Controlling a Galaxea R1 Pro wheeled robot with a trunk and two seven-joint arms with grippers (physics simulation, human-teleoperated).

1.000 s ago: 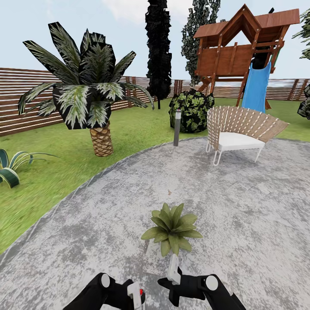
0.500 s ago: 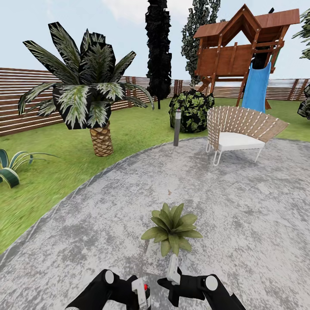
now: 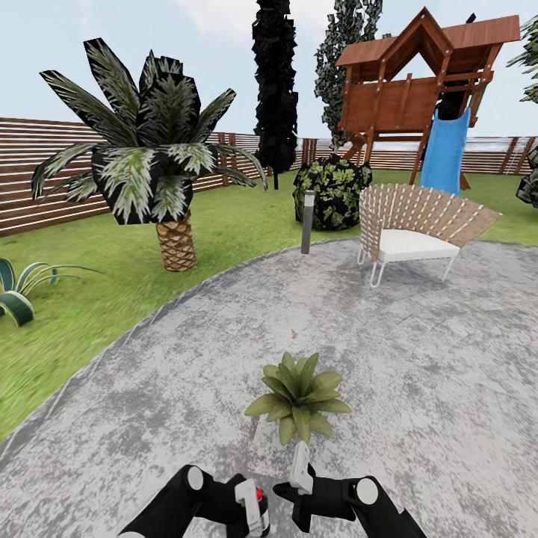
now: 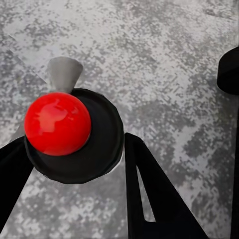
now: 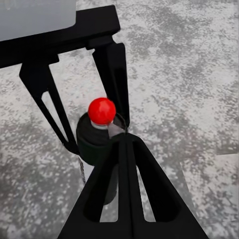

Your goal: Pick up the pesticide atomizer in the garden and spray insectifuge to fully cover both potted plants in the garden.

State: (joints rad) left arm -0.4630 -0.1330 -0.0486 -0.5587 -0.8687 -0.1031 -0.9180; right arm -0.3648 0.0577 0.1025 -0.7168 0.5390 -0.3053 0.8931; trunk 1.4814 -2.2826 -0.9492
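On the round stone patio point(image 3: 418, 373), just ahead of the robot's two arms, one potted plant point(image 3: 299, 394) is sitting with its pointed green leaves spreading flat. Low in the head view, the left gripper point(image 3: 246, 509) is pinching the pesticide atomizer point(image 3: 251, 505), a pale body carrying a small red spot. In the left wrist view the sprayer's round black cap is showing from above, topped by a glossy red knob point(image 4: 57, 123), with a grey nozzle pointing away over the paving and a black finger standing on either side of the cap. The right gripper point(image 5: 124, 144) is hovering close beside the left one, its two fingers pressed together with nothing between them. In the right wrist view it is looking straight at the atomizer in the other claw. A small white piece is showing on its body behind the fingers in the head view, probably part of the gripper's housing, though the view is too coarse to be sure.

Beyond the plant, a woven chair point(image 3: 415, 228) is standing on the far side of the patio, near a short bollard lamp point(image 3: 307, 220) at the patio's edge. The lawn point(image 3: 90, 299) is wrapping around the stone, with a palm point(image 3: 149, 157) to the left and the slatted fence point(image 3: 45, 172) behind it.
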